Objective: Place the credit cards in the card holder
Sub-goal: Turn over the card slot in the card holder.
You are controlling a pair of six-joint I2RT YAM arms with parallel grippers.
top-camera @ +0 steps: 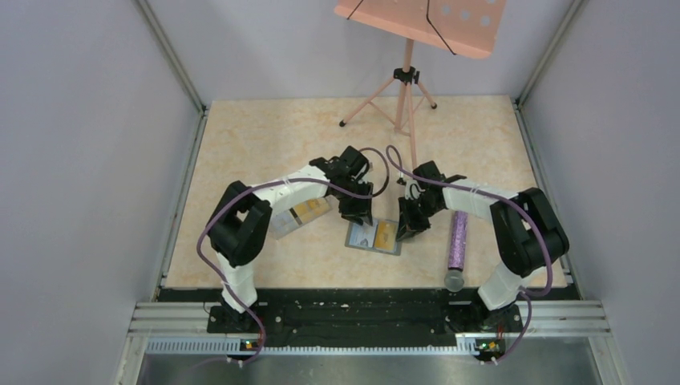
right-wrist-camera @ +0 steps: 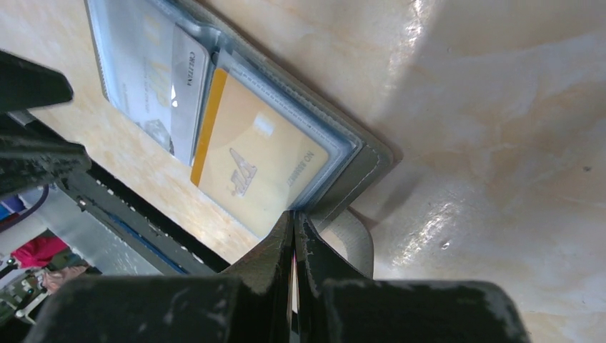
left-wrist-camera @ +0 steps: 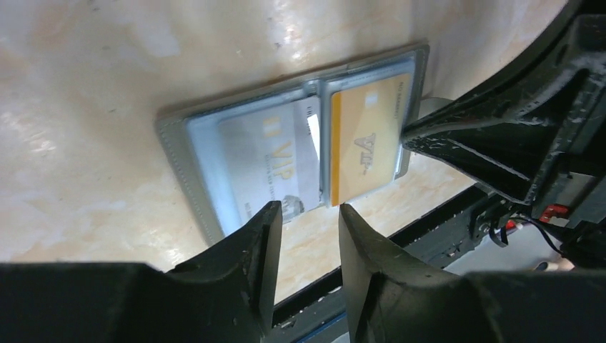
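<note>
The dark-grey card holder lies open on the table between both arms. In the left wrist view the holder has a silver card in its left pocket and an orange-yellow card in its right pocket. My left gripper is open and empty, hovering over the holder's far edge. My right gripper is shut, its tips touching the holder's outer edge beside the orange card. Nothing shows between its fingers. The right gripper also shows in the left wrist view.
A clear plastic box with more orange cards sits left of the holder, under the left arm. A purple tube lies to the right. A pink music stand is at the back. The holder's grey closure tab sticks out by the right fingers.
</note>
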